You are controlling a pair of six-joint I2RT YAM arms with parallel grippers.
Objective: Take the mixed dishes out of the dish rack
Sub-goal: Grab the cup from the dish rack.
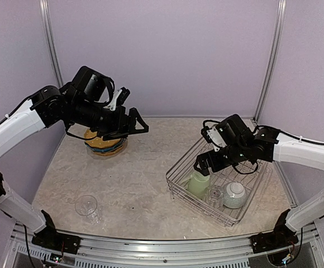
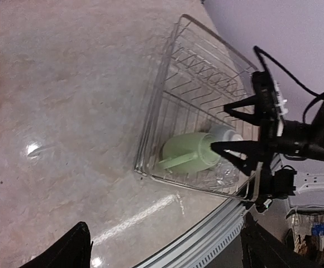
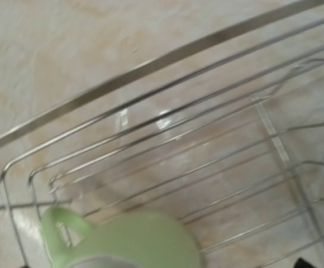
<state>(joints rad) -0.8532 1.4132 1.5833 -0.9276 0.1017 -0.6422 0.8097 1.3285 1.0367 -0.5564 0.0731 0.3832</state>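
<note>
green mug [image 1: 198, 183] lies in the rack [image 1: 176, 167] just under the spread right pincer [image 2: 218, 127].

A beige marbled table [image 1: 145, 178] is enclosed by lilac walls [image 1: 167, 56]; an aluminium rail [image 1: 151, 244] is fixed along its near edge.

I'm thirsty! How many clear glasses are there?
2. One clear glass is on the table, front left; the other sits in the silver wire dish rack beside the pale green mug.

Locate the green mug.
Top view: the green mug sits right of centre, in the near-left corner of the dish rack, beside the clear glass.
</note>
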